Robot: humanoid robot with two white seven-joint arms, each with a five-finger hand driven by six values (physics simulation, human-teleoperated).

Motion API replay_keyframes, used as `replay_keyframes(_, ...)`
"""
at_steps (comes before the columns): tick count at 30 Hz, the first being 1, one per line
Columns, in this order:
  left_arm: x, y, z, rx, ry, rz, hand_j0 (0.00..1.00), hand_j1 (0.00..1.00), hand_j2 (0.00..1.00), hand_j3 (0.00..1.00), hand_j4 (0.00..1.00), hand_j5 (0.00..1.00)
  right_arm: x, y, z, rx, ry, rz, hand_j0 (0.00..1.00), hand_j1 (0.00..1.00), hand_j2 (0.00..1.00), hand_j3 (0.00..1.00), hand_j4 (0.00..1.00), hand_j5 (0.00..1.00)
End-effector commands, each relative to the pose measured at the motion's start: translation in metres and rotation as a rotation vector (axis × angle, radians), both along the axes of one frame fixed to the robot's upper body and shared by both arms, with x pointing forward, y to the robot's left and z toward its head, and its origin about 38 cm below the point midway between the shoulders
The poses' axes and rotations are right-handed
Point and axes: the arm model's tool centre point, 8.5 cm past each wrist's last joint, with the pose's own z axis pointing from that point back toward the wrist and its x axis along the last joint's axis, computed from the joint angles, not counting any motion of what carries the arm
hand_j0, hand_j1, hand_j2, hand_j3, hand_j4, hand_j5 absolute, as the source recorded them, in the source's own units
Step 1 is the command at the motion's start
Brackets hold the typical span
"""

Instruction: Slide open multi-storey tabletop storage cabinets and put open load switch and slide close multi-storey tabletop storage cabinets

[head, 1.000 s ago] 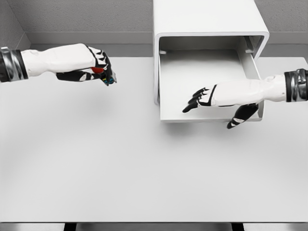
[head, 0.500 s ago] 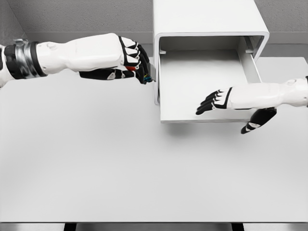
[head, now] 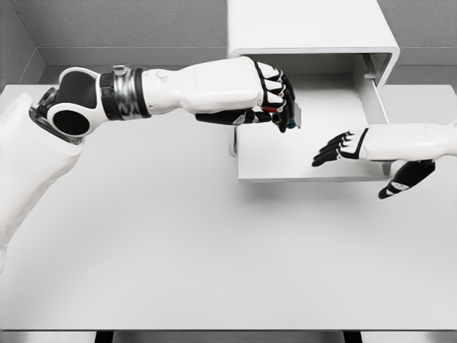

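While your left arm reaches in from the picture's left edge across the white counter (head: pixel 178 243), its elbow joint and dark banded wrist sit above the counter's left half and its forearm stretches rightward to the cabinet. At the end of it, your left robot hand (head: pixel 268 96) has its fingers curled tight around the open load switch (head: pixel 284 116), of which you can see only a small part: a red patch, a bluish bit and a grey edge poking out between the dark fingers. That fist hangs over the left part of the drawer (head: pixel 314 153), which is pulled out toward you from the lowest level of the multi-storey tabletop storage cabinet (head: pixel 307 25); whether the switch touches the drawer floor you cannot tell. The drawer's floor is bare white and its front lip lies nearest you on the counter. Further right, your right robot hand (head: pixel 343 146) holds nothing, its fingers spread and pointing left above the drawer's right part, with the thumb (head: pixel 403 180) hanging down past the drawer's front right corner. Its arm leaves the picture at the right edge.
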Motion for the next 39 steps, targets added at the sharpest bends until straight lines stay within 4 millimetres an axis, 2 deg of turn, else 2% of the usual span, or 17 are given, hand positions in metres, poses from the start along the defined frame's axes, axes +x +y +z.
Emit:
replay_keyframes(1, 0.011, -0.007, -0.01, -0.001, 0.033, 0.025, 0.47, 0.47, 0.47, 0.47, 0.47, 0.47, -0.001, -0.003, 0.003, 0.01, -0.004, -0.014, 1.0, 1.0, 1.0, 1.0, 1.0, 1.0)
replay_keyframes(2, 0.01, -0.014, -0.015, 0.007, 0.047, 0.013, 0.47, 0.47, 0.47, 0.47, 0.47, 0.47, -0.001, -0.001, 0.002, 0.012, -0.003, -0.01, 1.0, 1.0, 1.0, 1.0, 1.0, 1.0)
replay_keyframes(7, 0.024, -0.018, -0.035, 0.046, 0.089, 0.046, 0.47, 0.47, 0.47, 0.47, 0.47, 0.47, -0.002, 0.002, 0.003, 0.014, -0.005, 0.001, 1.0, 1.0, 1.0, 1.0, 1.0, 1.0)
replay_keyframes(22, 0.024, -0.018, -0.036, 0.05, 0.088, 0.048, 0.48, 0.48, 0.48, 0.48, 0.48, 0.48, -0.003, -0.004, 0.006, 0.015, -0.014, -0.017, 1.0, 1.0, 1.0, 1.0, 1.0, 1.0)
replay_keyframes(23, 0.024, -0.018, -0.036, 0.048, 0.088, 0.048, 0.53, 0.53, 0.53, 0.53, 0.53, 0.53, -0.003, -0.004, 0.006, 0.016, -0.015, -0.016, 1.0, 1.0, 1.0, 1.0, 1.0, 1.0)
replay_keyframes(26, 0.024, -0.019, -0.031, 0.019, 0.082, 0.049, 0.96, 0.96, 0.96, 0.96, 0.96, 0.96, -0.003, -0.003, 0.007, 0.019, -0.016, -0.016, 1.0, 1.0, 1.0, 1.0, 1.0, 1.0)
replay_keyframes(27, 0.025, -0.019, -0.026, -0.041, 0.072, 0.056, 1.0, 1.0, 1.0, 1.0, 1.0, 1.0, -0.003, -0.004, 0.007, 0.026, -0.021, -0.02, 1.0, 1.0, 1.0, 1.0, 1.0, 1.0)
replay_keyframes(34, 0.025, -0.02, -0.022, -0.057, 0.066, 0.053, 1.0, 1.0, 1.0, 1.0, 1.0, 1.0, -0.003, -0.004, 0.008, 0.026, -0.022, -0.021, 1.0, 1.0, 1.0, 1.0, 1.0, 1.0)
replay_keyframes(39, 0.016, -0.02, -0.012, -0.103, 0.081, 0.013, 1.0, 1.0, 1.0, 1.0, 1.0, 1.0, -0.006, -0.015, 0.01, 0.015, -0.024, -0.047, 1.0, 1.0, 1.0, 1.0, 1.0, 1.0)
